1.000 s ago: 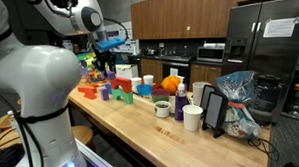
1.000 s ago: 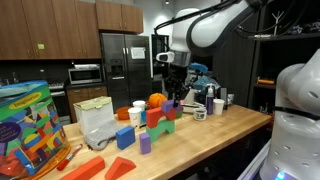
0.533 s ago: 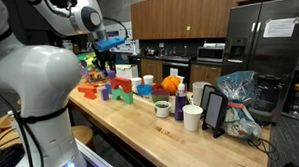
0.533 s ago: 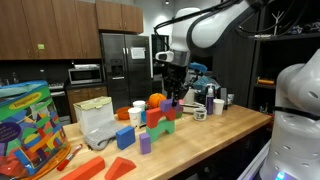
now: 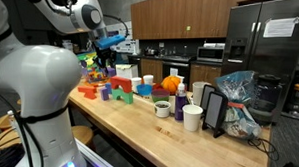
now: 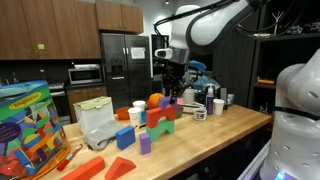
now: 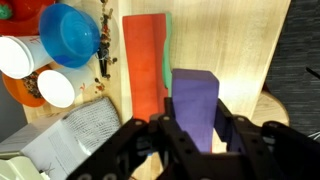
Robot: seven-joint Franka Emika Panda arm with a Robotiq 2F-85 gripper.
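In the wrist view my gripper (image 7: 196, 128) is shut on an upright purple block (image 7: 196, 95), a black finger on each side of it. It hangs above the wooden counter, just beside a long red block (image 7: 145, 65) with a green piece (image 7: 167, 35) behind it. In both exterior views the gripper (image 5: 106, 63) (image 6: 172, 92) hangs over a cluster of coloured blocks (image 5: 118, 90) (image 6: 160, 115) on the counter.
A blue bowl (image 7: 70, 33), white cups (image 7: 20, 57) and a clear plastic container (image 7: 80, 140) lie near the blocks. Along the counter stand mugs (image 5: 193, 117), a dark stand (image 5: 215, 111) and a plastic bag (image 5: 237, 95). A colourful toy box (image 6: 28, 125) and loose red wedges (image 6: 85, 168) sit at one end.
The gripper has risen slightly above the block cluster, still shut on the purple block. Nothing else has moved.
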